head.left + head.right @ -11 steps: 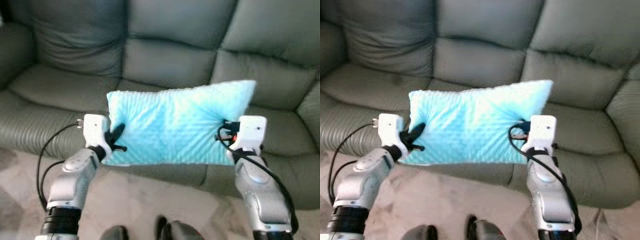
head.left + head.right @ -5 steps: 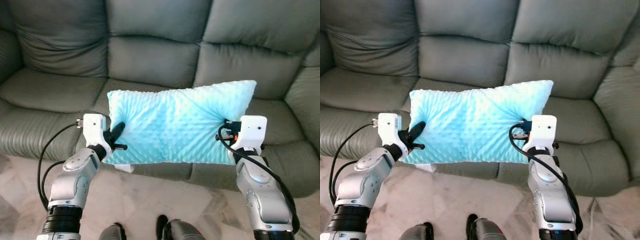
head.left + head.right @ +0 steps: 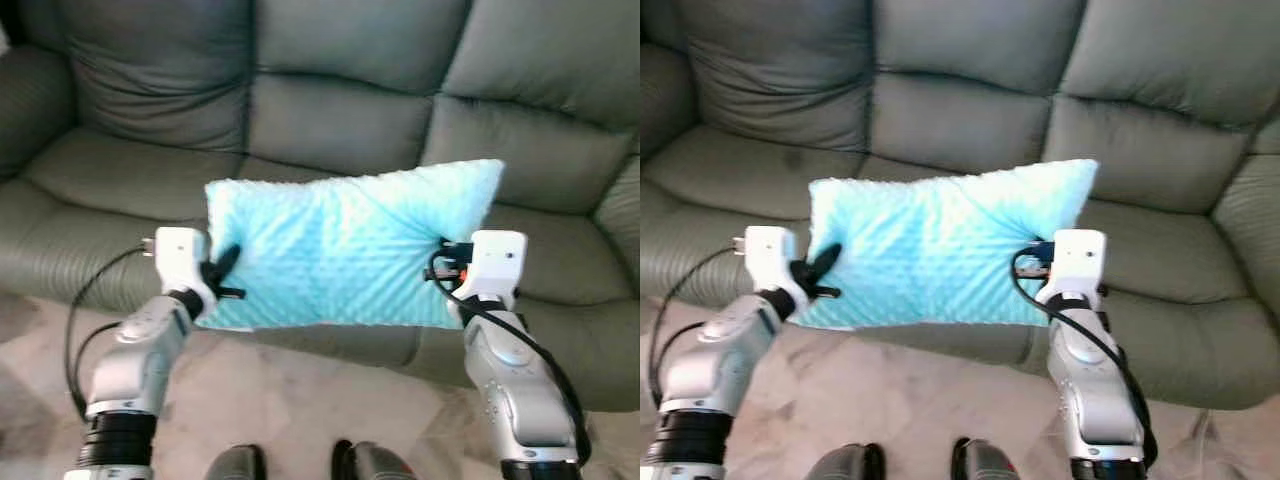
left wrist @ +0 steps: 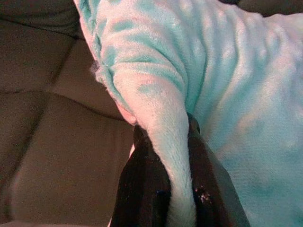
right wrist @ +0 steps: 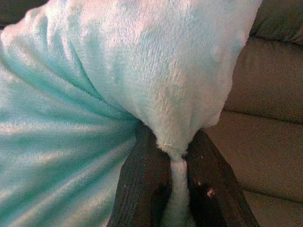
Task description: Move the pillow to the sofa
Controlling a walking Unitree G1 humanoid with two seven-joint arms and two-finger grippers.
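With the pillow (image 3: 345, 245) stretched level in the air just in front of the sofa (image 3: 330, 120) seat, I have each end pinched: the left end effector (image 3: 222, 275) and right end effector (image 3: 447, 268) are both clamped on folds of plush. I'd carry it forward over the seat, keep both ends even, then release together.

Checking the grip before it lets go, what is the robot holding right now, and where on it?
The light blue pillow, carried in front of the sofa: the left gripper pinches its left edge, the right gripper its right edge.
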